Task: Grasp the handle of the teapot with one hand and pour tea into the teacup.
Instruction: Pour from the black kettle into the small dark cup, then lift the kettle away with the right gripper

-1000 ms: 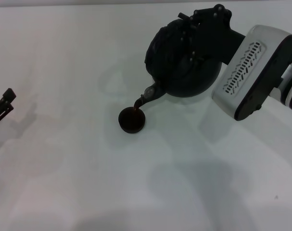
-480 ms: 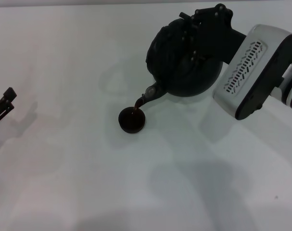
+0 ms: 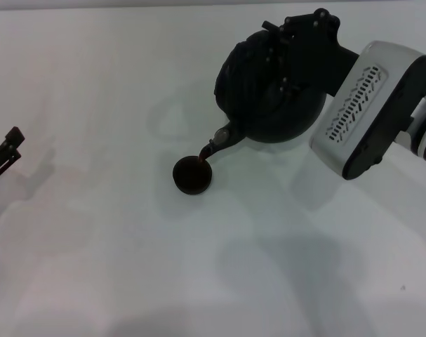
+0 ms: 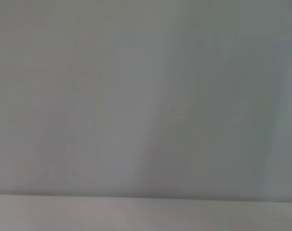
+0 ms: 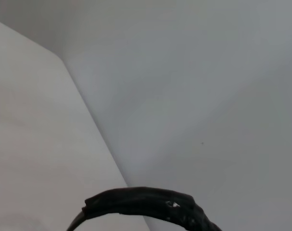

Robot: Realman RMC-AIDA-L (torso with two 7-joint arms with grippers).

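Observation:
In the head view the black teapot [image 3: 265, 105] hangs tilted above the white table, spout [image 3: 220, 137] angled down to the left. A thin dark stream runs from the spout into the small dark teacup [image 3: 193, 175], which stands on the table just below it. My right gripper [image 3: 304, 42] is shut on the teapot's handle at the top of the pot. The right wrist view shows only a stretch of the ribbed black handle [image 5: 146, 204]. My left gripper [image 3: 5, 154] rests at the far left edge, away from both.
The white table [image 3: 128, 267] spreads all around the cup. The white housing of my right arm [image 3: 370, 105] reaches in from the right edge, over the table beside the pot. The left wrist view shows only pale surface.
The teapot and right gripper have shifted very slightly rightward, the pour continuing into the teacup. The left arm has hardly moved.

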